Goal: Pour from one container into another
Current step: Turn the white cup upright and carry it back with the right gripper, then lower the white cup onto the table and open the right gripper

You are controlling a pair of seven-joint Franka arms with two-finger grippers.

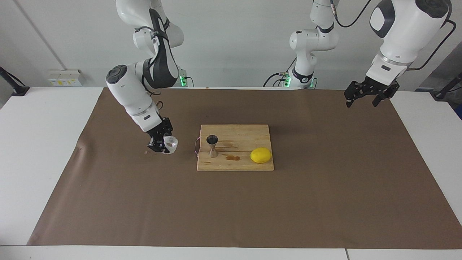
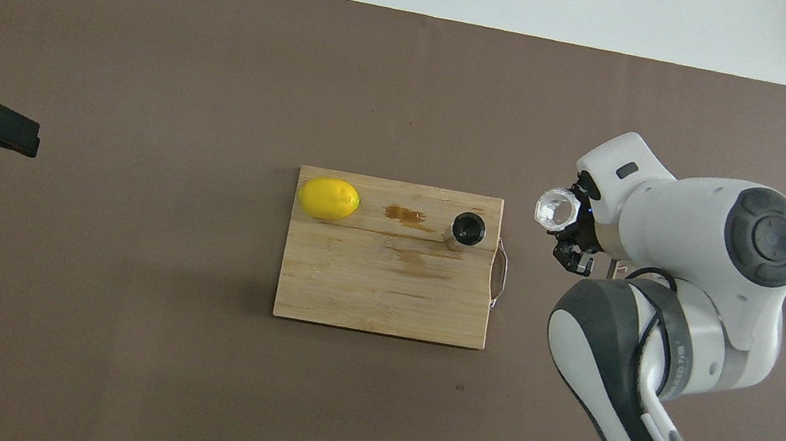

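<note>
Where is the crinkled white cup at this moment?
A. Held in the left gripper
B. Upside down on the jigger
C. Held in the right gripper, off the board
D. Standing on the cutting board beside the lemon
C: the right gripper is shut on the white cup, beside the cutting board.

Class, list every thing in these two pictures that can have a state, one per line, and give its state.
White crinkled cup: held by the right tool, off the board, over the brown mat.
Steel jigger: upright on the cutting board, untouched.
Lemon: lying on the board.
Cutting board: flat, stained.
Right tool: shut on the cup.
Left tool: open, empty, raised, waiting.
</note>
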